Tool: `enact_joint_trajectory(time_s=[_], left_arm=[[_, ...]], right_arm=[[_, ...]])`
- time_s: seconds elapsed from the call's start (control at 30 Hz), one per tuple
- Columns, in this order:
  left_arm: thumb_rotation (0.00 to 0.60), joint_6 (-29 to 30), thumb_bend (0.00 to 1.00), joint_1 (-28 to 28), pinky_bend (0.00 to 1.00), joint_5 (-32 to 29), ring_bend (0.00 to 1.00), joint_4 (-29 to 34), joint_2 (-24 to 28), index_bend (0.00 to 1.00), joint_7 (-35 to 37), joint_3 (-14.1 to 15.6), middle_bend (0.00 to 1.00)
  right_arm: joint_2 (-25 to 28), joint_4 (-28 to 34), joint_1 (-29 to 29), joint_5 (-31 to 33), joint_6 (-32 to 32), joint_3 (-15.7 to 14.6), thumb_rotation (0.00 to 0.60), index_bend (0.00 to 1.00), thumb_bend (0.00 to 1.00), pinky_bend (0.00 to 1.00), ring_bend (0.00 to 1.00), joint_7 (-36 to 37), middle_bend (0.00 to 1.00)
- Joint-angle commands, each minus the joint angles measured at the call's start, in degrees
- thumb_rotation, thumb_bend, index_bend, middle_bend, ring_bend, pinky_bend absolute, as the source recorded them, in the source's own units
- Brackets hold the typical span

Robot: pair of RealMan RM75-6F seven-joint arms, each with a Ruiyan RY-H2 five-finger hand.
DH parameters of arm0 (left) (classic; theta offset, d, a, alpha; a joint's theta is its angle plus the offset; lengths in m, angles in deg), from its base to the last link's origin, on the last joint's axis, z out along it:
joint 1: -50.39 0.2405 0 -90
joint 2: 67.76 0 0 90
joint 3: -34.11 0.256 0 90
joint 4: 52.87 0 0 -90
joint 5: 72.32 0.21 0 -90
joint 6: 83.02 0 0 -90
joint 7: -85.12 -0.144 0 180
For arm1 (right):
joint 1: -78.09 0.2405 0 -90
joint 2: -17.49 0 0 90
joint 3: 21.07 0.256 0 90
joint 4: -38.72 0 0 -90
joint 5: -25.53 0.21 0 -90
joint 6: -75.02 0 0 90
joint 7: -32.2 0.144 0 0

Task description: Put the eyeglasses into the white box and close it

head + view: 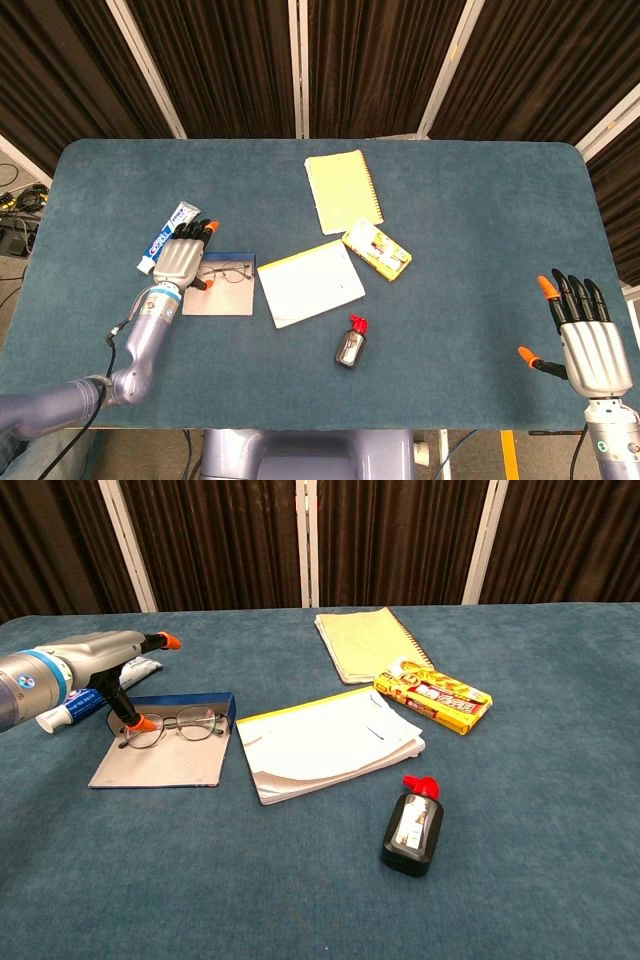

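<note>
Dark curtains back a blue desk point(470, 230). At nine o'clock the eyeglasses point(178, 725) lie in the opened white box point(165, 755), beside a toothpaste tube point(168, 236). Over the box's left edge, the left robot hand point(183, 258) is spread wide, holding nothing. At four o'clock the right robot hand point(585, 340) is likewise spread and empty.

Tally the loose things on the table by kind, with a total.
Eyeglasses: 1
Open box: 1
Toothpaste tube: 1
Spiral notebook: 1
White paper pad: 1
Yellow packet: 1
Black red-capped bottle: 1
Total: 7
</note>
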Motion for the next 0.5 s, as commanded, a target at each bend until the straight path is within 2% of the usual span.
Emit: enact_joint_trajectory(time_s=[0.03,0.5], left_arm=[[0.600,-2.30,0.19,-1.17,0.00,0.65,0.00,-3.18,-1.99,0.00,1.60,-0.46,0.00],[0.600,-6.37,0.20,-4.32,0.00,-0.91,0.00,-11.41,-5.91,0.00,0.59,-1.70,0.00]], right_arm=[[-0.10,-0.15,0.08,0.31,-0.17,0.11,0.600,0.00,0.00,0.00,0.00,-0.12,0.00],[-0.67,-0.69,0.25,1.75,-0.64,0.47,0.600,0.00,0.00,0.00,0.00,-1.36,0.00]])
